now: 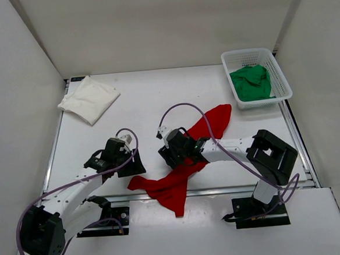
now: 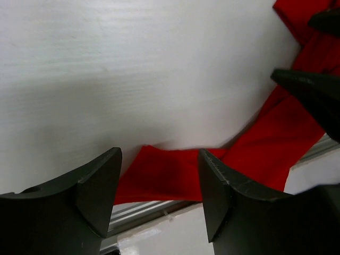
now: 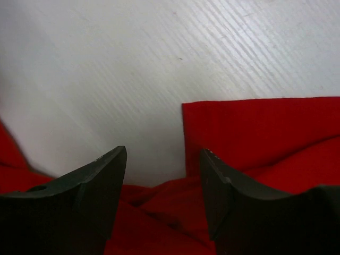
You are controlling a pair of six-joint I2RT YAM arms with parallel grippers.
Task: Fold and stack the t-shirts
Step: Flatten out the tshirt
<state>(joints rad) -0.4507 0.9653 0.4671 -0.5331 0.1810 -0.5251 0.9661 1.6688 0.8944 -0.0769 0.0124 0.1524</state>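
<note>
At the near middle of the table [image 1: 145,106], find the red t-shirt [image 1: 181,164] twisted into a long strip, with the near end across the front rail [image 1: 221,189]. With the left gripper [image 2: 159,159] and the right gripper [image 3: 162,154] both parted and holding nothing, lower each onto its own red corner before closing; pinch cleanly, then pull apart to flatten. Look to the top view alone for the cream-white t-shirt [image 1: 89,99], folded far left, and the green t-shirt [image 1: 250,82] in the basket [image 1: 247,58]; check the wrist views instead for the exact hem between the jaws.
</note>
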